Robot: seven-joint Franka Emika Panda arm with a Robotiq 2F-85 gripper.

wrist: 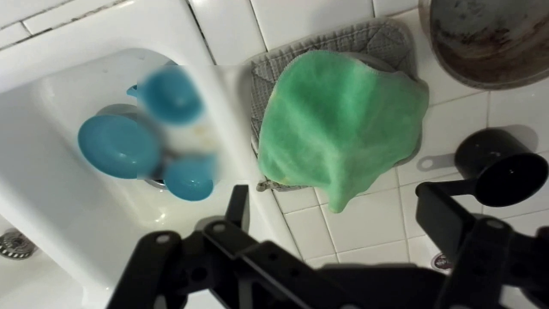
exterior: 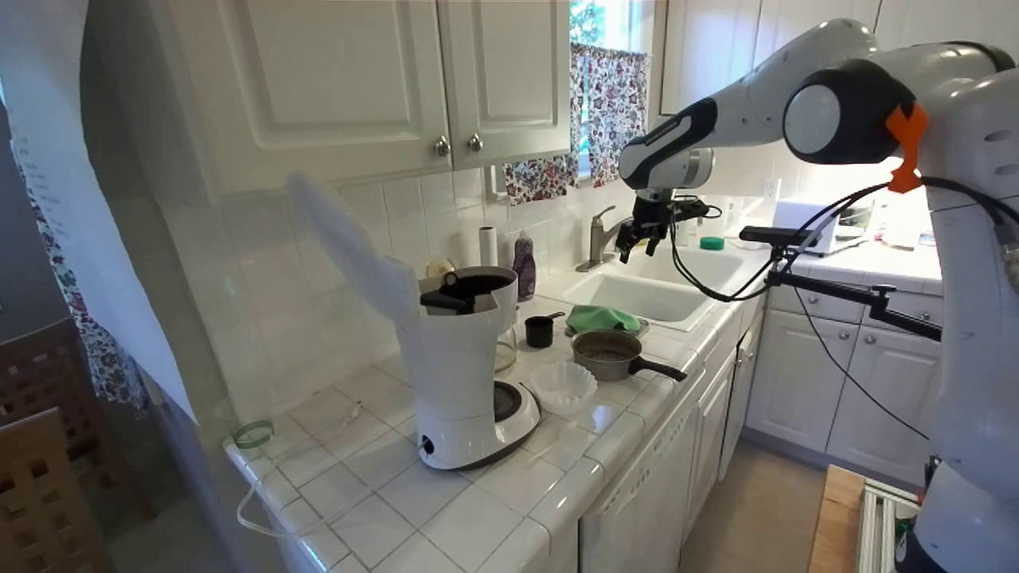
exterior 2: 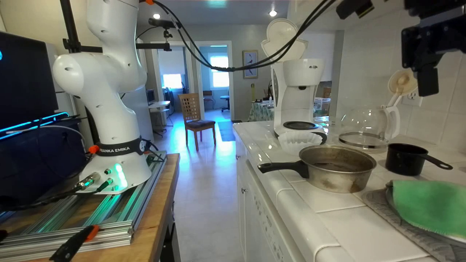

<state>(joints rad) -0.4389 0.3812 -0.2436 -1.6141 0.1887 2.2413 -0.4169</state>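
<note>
- My gripper (wrist: 340,208) hangs above the counter (wrist: 364,223) and sink (wrist: 141,30), its fingers (wrist: 444,219) spread wide.
- Below me, apart from my fingertips, the green cloth (wrist: 339,120) is draped over a round thing (wrist: 373,60) on the grey pot holder (wrist: 386,38), just beside the sink.
- Only the wrist view shows me the blue dishes (wrist: 118,146), down in the sink; part of them is blurred.
- In an exterior view the carafe (exterior 2: 364,141) stands plain near the wall (exterior 2: 451,116); in an exterior view the coffee maker (exterior: 458,366) hides most of it.
- The faucet (exterior: 597,239) and curtains (exterior: 617,111) reach me through an exterior view alone.
- I count one cloth, one pot holder, one saucepan (exterior 2: 338,182), one black cup (exterior 2: 406,160), one coffee maker, one carafe, one filter (exterior 2: 300,140).
- I count three blue dishes, as far as the blur allows, and two basins (exterior: 637,294) to the sink.
- The filter sits between the coffee maker and the saucepan, whose black handle (exterior 2: 285,166) points to the counter's edge; the cup stands between carafe and pot holder.
- The counter is glossy white tile with darker joints and a rounded edge.
- Around me: white cabinets (exterior: 318,72), a pale floor (exterior 2: 207,203), and farther off a wooden chair (exterior 2: 200,123) near two doorways (exterior 2: 230,91).
</note>
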